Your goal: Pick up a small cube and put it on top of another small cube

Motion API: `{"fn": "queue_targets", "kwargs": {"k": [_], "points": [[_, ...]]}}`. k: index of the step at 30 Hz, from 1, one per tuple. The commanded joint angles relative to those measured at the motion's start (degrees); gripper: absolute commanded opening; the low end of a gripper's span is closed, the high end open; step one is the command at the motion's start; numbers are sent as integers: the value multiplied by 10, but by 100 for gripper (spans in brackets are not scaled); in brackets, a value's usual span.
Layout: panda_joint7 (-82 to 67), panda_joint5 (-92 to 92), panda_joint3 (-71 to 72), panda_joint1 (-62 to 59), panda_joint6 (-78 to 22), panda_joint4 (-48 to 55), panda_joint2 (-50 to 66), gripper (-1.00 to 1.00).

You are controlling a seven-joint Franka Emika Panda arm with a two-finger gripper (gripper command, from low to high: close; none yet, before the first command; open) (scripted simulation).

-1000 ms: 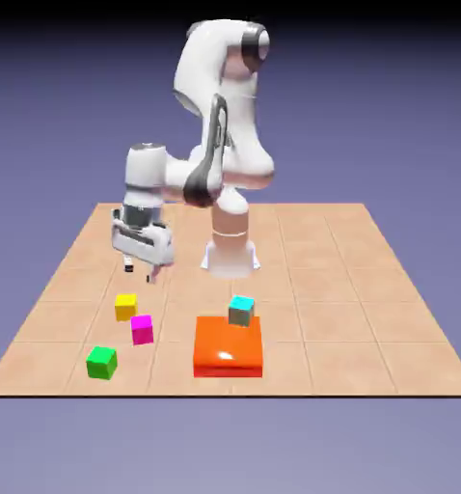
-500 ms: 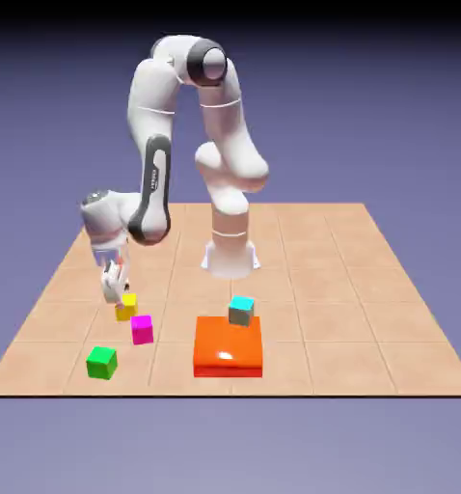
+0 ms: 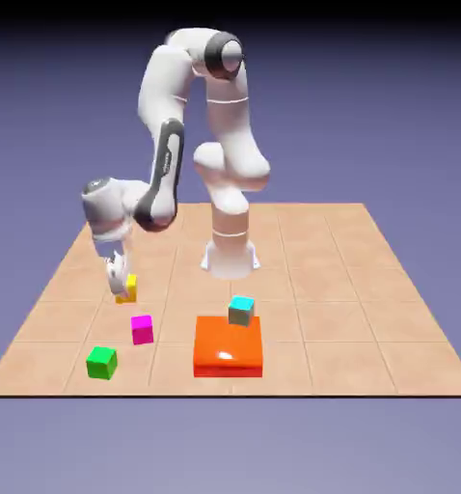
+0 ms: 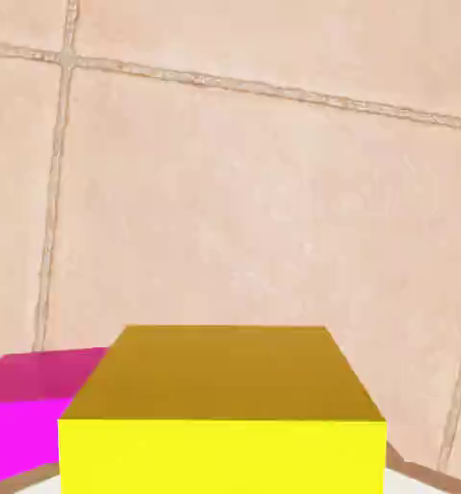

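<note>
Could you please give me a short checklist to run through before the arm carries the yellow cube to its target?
1. Tool shut on the yellow cube: ok; the cube fills the bottom of the hand view.
2. Yellow cube off the table: ok, it appears slightly raised in the exterior view.
3. Cube sits square in the grip: cannot tell, the fingertips are hidden.
4. Magenta cube, the nearest candidate, with its top free: ok.
5. Green cube and cyan cube out of that path: ok.
6. Orange block apart from the magenta cube: ok.
</note>
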Motion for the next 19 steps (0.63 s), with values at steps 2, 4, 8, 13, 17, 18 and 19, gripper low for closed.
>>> {"fn": "queue_targets", "kwargs": {"k": [2, 4, 8, 13, 17, 18, 19], "points": [[2, -4, 5, -7, -10, 7, -3, -100], [2, -4, 5, -7, -10, 7, -3, -100], [2, -4, 5, -7, -10, 7, -3, -100], [0, -2, 6, -4, 57, 1, 59, -100], [-2, 0, 7, -2, 106, -2, 104, 100], [-2, 0, 7, -2, 106, -2, 104, 100], [-1, -1, 7, -3, 83, 0, 83, 100]]}}
